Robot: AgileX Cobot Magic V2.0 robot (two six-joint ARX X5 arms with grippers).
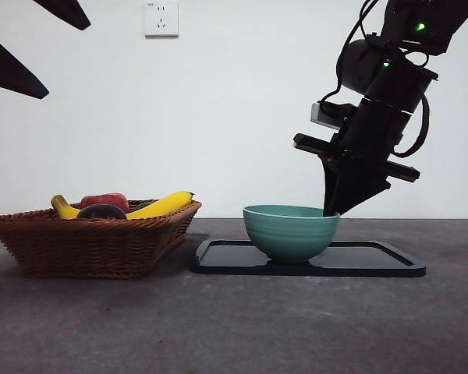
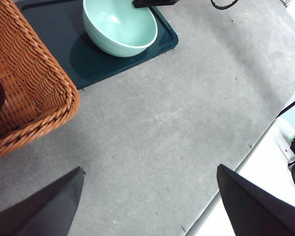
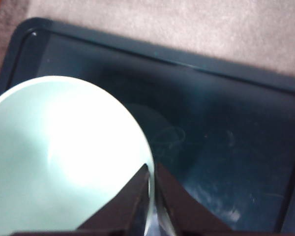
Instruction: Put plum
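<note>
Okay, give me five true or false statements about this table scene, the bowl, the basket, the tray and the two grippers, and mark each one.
1. The teal bowl stands on the dark tray. True.
2. The right gripper is clamped on the bowl's rim. True: one jaw is inside the rim, one outside.
3. The plum lies in the bowl. False: it sits in the wicker basket beside the bananas, and the bowl looks empty.
4. The left gripper holds a banana. False: its jaws are wide apart over bare table, holding nothing.
5. The basket stands on the tray. False: it stands on the table beside the tray.
</note>
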